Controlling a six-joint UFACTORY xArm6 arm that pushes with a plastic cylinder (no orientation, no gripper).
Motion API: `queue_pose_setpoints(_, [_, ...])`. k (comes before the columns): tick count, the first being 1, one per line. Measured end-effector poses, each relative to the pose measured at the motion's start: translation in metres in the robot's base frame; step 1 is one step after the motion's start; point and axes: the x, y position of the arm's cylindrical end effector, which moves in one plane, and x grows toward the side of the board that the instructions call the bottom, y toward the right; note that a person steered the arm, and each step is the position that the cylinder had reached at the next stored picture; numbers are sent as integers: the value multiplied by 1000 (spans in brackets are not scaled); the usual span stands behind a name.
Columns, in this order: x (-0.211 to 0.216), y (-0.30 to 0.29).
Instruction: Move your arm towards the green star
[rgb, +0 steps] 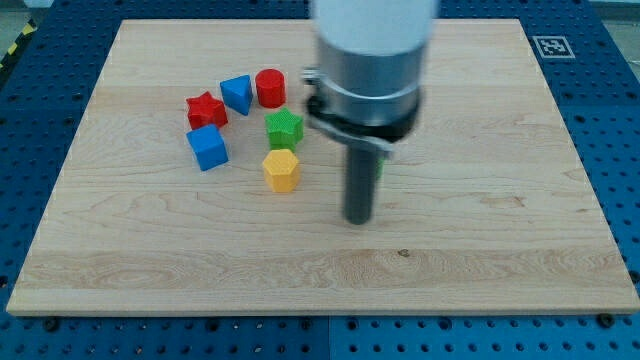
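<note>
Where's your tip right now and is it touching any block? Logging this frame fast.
My tip: no gripper, holding nothing, touching no block; it sits to the view's right and below the green star and the yellow block.

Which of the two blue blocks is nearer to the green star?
The upper blue block, between the red star and red cylinder; it lies closer to the green star.

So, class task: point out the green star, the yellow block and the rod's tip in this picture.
green star (284, 127), camera view, on its top face.
yellow block (281, 169), camera view, on its top face.
my tip (359, 218), camera view, at the rod's very lower end.
</note>
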Motion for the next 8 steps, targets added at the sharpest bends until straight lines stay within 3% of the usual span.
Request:
queue_pose_setpoints(1, [-9, 53])
queue_pose_setpoints(3, [-114, 101])
queue_pose_setpoints(5, [-203, 47])
queue_pose_setpoints(6, [-223, 0])
queue_pose_setpoints(8, [-187, -70])
